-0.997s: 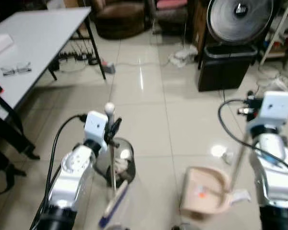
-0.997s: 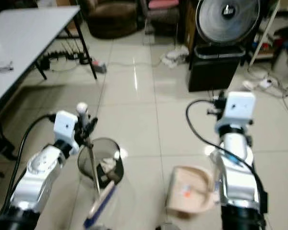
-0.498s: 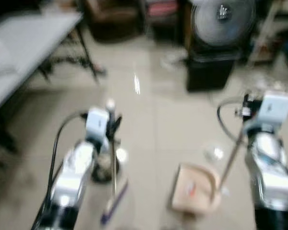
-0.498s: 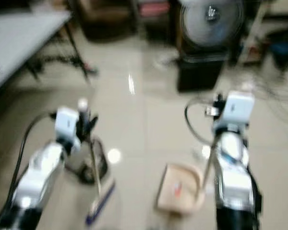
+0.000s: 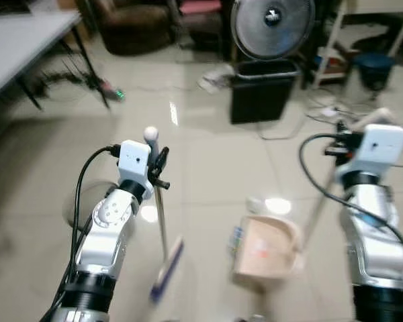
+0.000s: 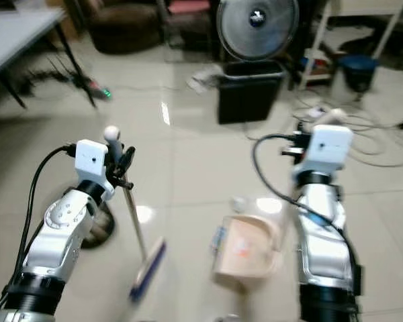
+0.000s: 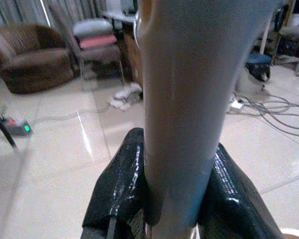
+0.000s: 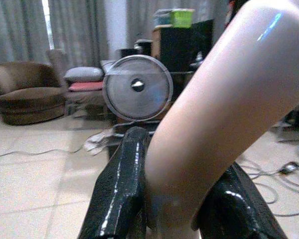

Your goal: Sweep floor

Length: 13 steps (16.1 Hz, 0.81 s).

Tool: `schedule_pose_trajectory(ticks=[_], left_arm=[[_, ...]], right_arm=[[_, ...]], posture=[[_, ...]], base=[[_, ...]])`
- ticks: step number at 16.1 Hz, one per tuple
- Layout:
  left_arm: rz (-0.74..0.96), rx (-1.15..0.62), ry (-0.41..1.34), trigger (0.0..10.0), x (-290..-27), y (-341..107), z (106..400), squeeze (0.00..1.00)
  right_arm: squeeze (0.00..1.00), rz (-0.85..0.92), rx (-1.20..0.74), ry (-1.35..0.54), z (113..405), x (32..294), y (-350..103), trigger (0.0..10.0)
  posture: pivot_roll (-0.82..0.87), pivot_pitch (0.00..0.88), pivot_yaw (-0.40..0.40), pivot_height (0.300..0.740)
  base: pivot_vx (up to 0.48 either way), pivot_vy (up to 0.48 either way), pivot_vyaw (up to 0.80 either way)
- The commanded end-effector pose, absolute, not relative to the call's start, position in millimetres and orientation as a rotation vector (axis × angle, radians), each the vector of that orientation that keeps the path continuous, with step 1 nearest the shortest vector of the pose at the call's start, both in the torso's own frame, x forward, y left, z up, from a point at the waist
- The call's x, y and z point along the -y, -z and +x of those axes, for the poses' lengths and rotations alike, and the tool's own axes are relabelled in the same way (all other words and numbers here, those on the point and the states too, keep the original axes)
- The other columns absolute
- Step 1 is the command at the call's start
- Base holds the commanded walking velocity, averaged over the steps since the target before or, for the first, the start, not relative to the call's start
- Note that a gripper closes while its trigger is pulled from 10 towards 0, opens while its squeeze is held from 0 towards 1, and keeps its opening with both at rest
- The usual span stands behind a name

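Mid-sweep, likely: left gripper (image 5: 160,173) clamped on broom handle (image 5: 160,221), brush head (image 5: 166,271) on tile beside dustpan (image 5: 265,249), right gripper (image 8: 172,199) closed round dustpan handle (image 5: 317,213); next, probably drawing small debris (image 5: 255,203) toward pan.

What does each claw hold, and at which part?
Left claw: the broom, high on its handle. Right claw: the dustpan, near its handle's top.

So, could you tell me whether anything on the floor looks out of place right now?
Yes: a crumpled white cloth lies loose on the tiles beside the black bin, and cables sprawl tangled across the floor on the right. A small scrap sits just beyond the dustpan.
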<state>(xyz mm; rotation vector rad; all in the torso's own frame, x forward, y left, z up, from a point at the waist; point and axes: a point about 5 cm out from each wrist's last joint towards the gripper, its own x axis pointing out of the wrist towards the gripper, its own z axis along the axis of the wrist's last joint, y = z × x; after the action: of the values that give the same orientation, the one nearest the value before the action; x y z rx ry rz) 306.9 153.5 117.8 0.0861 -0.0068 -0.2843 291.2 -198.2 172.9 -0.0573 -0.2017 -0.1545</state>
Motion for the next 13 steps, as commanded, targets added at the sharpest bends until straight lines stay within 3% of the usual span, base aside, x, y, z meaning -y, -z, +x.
schedule_pose_trajectory(ticks=[1, 7, 13], left_arm=[[0.101, 0.048, 0.258, 10.0, -159.3, -128.2, 309.7, 0.00], [0.111, 0.058, 0.259, 10.0, -157.9, -130.2, 310.6, 0.00], [0.091, 0.098, 0.217, 10.0, -162.2, -138.2, 314.0, 0.00]], right_arm=[[0.00, -0.023, 0.232, 0.106, 291.7, 187.3, -179.1, 10.0], [0.00, -0.009, 0.227, 0.083, 290.7, 182.6, -177.0, 10.0], [0.00, -0.009, 0.214, 0.085, 291.1, 183.2, -174.7, 10.0]], posture=[[-0.02, 0.049, 0.085, 0.740], [-0.03, 0.057, 0.087, 0.740], [-0.03, 0.060, 0.089, 0.740]], base=[[0.000, -0.480, 0.00], [0.000, -0.480, 0.00], [0.000, 0.312, 0.00]])
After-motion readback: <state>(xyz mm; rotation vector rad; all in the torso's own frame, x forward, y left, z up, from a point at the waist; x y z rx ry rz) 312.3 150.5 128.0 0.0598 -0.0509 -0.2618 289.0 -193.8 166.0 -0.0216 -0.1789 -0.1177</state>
